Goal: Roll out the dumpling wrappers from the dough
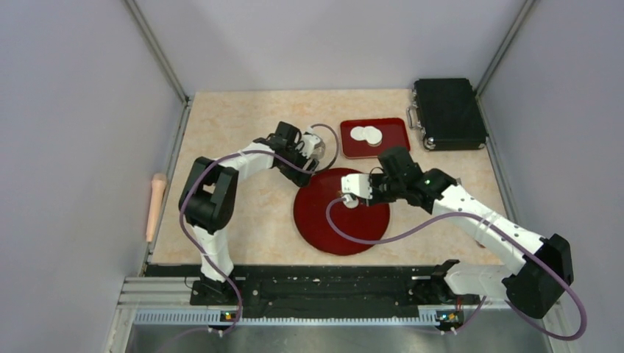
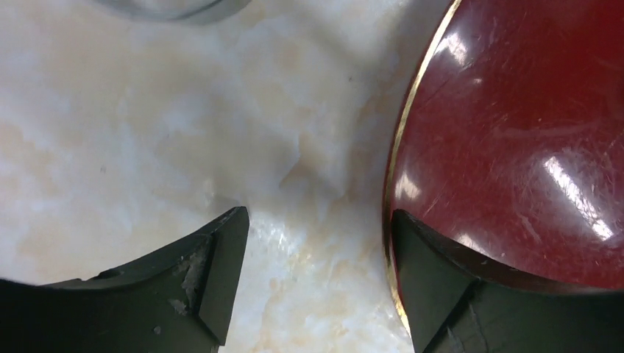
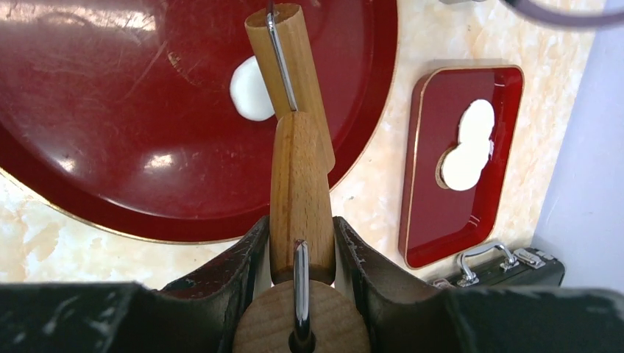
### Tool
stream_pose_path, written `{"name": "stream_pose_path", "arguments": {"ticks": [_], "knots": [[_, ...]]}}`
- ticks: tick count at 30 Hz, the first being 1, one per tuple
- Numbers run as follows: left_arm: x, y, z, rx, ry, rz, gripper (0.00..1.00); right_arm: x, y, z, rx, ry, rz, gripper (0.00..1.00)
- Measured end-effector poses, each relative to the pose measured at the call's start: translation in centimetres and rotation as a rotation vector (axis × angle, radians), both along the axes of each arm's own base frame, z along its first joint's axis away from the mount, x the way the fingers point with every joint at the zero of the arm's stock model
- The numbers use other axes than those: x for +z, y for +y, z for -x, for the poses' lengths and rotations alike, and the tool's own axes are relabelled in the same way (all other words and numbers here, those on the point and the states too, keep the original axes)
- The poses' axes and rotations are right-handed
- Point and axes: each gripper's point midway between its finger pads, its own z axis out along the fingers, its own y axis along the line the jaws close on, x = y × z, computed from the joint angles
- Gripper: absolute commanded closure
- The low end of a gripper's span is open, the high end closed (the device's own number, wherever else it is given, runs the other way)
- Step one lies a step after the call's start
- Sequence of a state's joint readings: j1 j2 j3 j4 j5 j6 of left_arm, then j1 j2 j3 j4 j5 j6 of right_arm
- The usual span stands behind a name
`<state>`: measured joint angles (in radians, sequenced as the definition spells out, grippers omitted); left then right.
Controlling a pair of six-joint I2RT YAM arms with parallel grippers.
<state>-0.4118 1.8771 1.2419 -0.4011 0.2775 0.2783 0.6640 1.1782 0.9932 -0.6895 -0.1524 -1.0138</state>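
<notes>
From above, the right gripper hangs over the round red tray, and the left gripper sits just off that tray's far-left edge. Beyond the right jaws, at least three dumpling wrappers overlap on a rectangular red tray, with a black case beside it. The table is pale and marbled, closed in by plain grey walls.

At the left wrist, the jaws stand wide apart with only bare table between them. The round tray's gilt rim runs under the right-hand jaw. Ahead of the jaws a curved rim shows, glass or metal; we cannot tell which.

At the right wrist, the jaws are clamped on a wooden roller. The dough, a small white lump, lies on the round tray just ahead of the jaws, touching the roller's left side. We judge that flattening this lump is the step in hand. The next move calls for even downward pressure and short passes that stay inside the rim.
</notes>
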Motion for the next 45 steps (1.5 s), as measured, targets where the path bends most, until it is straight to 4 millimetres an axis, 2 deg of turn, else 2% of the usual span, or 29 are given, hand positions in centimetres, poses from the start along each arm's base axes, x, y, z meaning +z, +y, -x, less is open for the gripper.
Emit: {"name": "stream_pose_path", "arguments": {"ticks": [2, 5, 8, 12, 19, 34, 45], "knots": [[-0.6, -0.7, -0.2, -0.001, 0.022, -0.031, 0.46, -0.7, 0.2, 0.2, 0.013, -0.013, 0.020, 1.00], [-0.8, -1.9, -0.9, -0.005, 0.034, -0.057, 0.72, -1.3, 0.6, 0.2, 0.028, -0.040, 0.036, 1.00], [-0.8, -2.9, -1.3, 0.004, 0.055, -0.058, 0.83, -1.8, 1.1, -0.5, 0.027, -0.072, 0.058, 1.00], [-0.9, -3.2, -1.2, 0.022, 0.071, -0.059, 0.99, -3.5, 1.6, -1.3, 0.021, -0.103, 0.116, 1.00], [-0.9, -3.5, -0.8, 0.047, 0.095, -0.047, 1.00, -4.2, 1.9, -1.7, 0.014, -0.110, 0.148, 1.00], [-0.9, -3.5, -0.7, 0.071, 0.097, -0.031, 1.00, -4.6, 1.8, -0.4, 0.043, -0.042, 0.171, 1.00], [-0.9, -3.5, -0.7, 0.076, 0.085, -0.020, 1.00, -5.6, 2.9, -1.1, 0.010, -0.015, 0.153, 1.00]]}}
